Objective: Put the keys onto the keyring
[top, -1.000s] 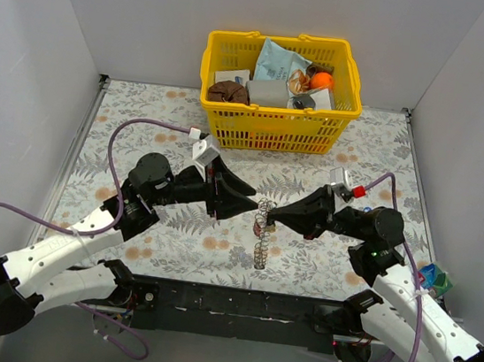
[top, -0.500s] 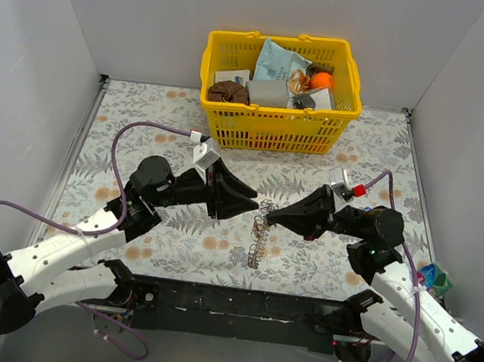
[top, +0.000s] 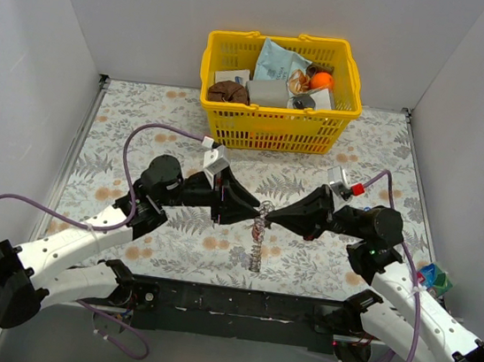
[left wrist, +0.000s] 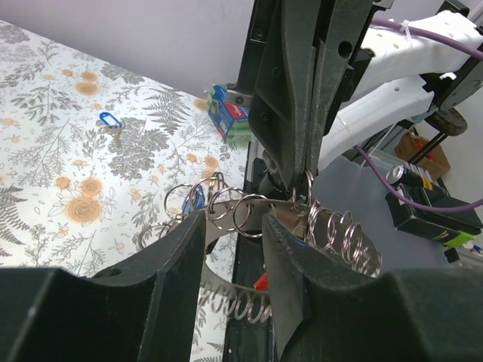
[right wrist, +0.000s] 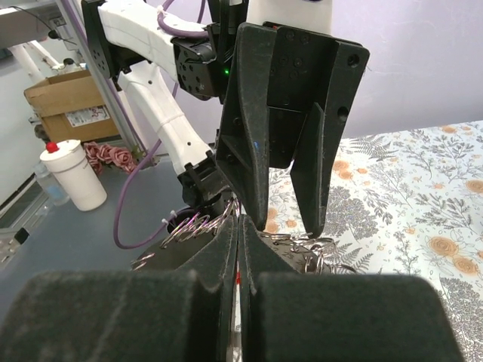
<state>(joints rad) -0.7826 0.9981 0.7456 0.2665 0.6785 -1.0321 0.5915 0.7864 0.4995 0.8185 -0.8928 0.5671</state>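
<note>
The keyring (top: pixel 259 237) is a flat silver band strung with several small wire rings. It hangs between the two grippers above the table. My right gripper (top: pixel 271 218) is shut on its band, as the right wrist view (right wrist: pixel 240 222) also shows. My left gripper (top: pixel 257 212) is open, with one jaw on each side of the band (left wrist: pixel 226 217) and not closed on it. A blue-headed key (left wrist: pixel 111 121) lies apart on the floral table. A blue bit (left wrist: pixel 198 198) and a red bit (left wrist: pixel 260 281) show among the rings. I see no pale key.
A yellow basket (top: pixel 276 123) full of items stands at the back centre. A small blue-green object (top: pixel 433 278) lies at the table's right edge and also shows in the left wrist view (left wrist: pixel 230 121). Grey walls close in left, right and back.
My left gripper has come down a little, and its open jaws flank the keyring. My right gripper has held the ring almost still, and the hanging rings have swung a little.
</note>
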